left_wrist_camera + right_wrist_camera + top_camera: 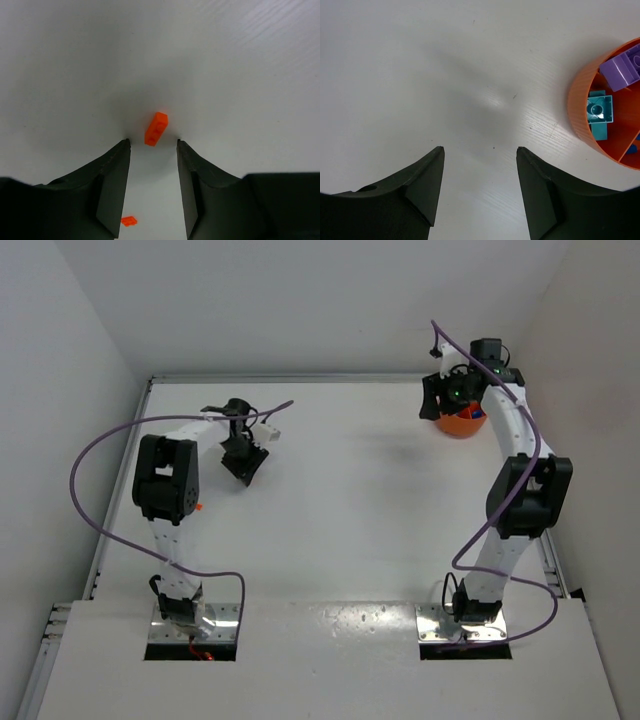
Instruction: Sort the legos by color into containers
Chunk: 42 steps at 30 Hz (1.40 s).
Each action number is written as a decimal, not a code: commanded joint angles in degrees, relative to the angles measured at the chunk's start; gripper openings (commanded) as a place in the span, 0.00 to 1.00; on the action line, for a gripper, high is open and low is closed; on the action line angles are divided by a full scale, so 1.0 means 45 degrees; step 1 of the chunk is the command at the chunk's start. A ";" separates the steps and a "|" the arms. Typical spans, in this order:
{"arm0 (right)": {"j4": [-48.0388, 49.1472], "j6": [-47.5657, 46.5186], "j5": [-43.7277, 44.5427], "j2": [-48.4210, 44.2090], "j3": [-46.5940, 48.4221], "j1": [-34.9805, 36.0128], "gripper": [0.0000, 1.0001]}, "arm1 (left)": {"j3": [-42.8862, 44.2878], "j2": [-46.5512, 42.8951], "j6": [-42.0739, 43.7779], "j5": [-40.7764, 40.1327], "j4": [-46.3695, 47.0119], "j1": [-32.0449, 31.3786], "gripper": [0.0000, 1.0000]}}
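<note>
Left wrist view: your left gripper [153, 142] stood jaws apart, nothing clamped. An orange-red lego [156, 128] sat tilted just off the tips at 12 o'clock, a second lego [129, 220] at 6. It looked light, stiff and slick, best pinched across the long flat sides. Elbow was folded, wrist pitched down. Your right gripper [480, 148] was also apart and empty, orange bowl [576, 105] at 3.

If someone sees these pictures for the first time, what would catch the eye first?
A bright orange brick sits just beyond the open left gripper. At far right, an orange bowl holds a purple brick and a teal brick, next to the open right gripper.
</note>
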 commanded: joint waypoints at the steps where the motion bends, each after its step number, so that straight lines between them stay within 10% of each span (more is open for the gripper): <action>1: 0.0320 -0.0093 -0.0152 -0.0748 -0.0013 0.0008 0.60 | 0.0208 0.0445 0.0576 -0.0524 0.0519 -0.0072 0.47; 23: 0.0437 0.0026 -0.0152 -0.0279 0.0241 0.0008 0.60 | 0.0347 0.1014 0.1339 0.1195 0.0284 -0.0461 0.41; 35: 0.0320 0.0026 -0.0639 -0.0279 0.0106 0.0125 0.60 | -0.0181 0.1152 0.1419 0.0881 0.0284 -0.0462 0.03; 42: 0.1605 0.1215 -0.1712 -0.0551 -0.0497 0.0358 0.58 | 0.1906 0.0586 -0.0668 0.5964 -0.0868 0.0571 0.00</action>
